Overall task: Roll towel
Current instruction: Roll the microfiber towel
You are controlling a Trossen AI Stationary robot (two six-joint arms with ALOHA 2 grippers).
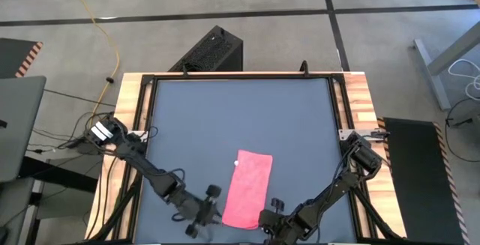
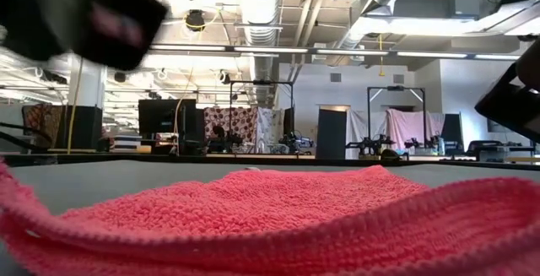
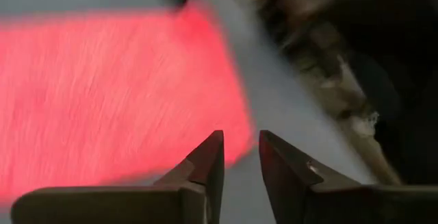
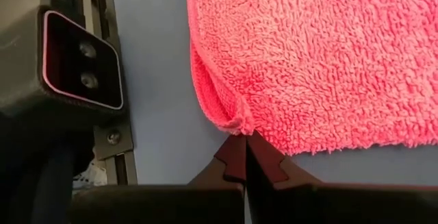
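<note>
Pink towel (image 1: pixel 248 189) lies flat on the dark grey table (image 1: pixel 225 118), in the near half and a little right of centre, long axis running from the near edge toward the middle. A small white tag (image 1: pixel 237 162) shows at its far left corner. Both arms reach in from the left and right sides. Right gripper (image 4: pixel 245 142) sits at the towel's near right corner; in the right wrist view its two fingers are pressed together with no gap, and a small puckered bit of the pink edge is pinched between the tips, so the corner is lifted into a low fold. Left gripper (image 3: pixel 241 157) is at the towel's near left corner, just beside the cloth; the left wrist view is blurred, but a narrow gap shows between its fingertips and nothing sits in that gap, the pink edge lying past the tips. In the low view the towel fills the foreground, its near edge raised in a thick ridge, with dark parts of the arms at the upper corners. A black box (image 1: pixel 212 50) stands on the floor beyond the far edge of the table.
</note>
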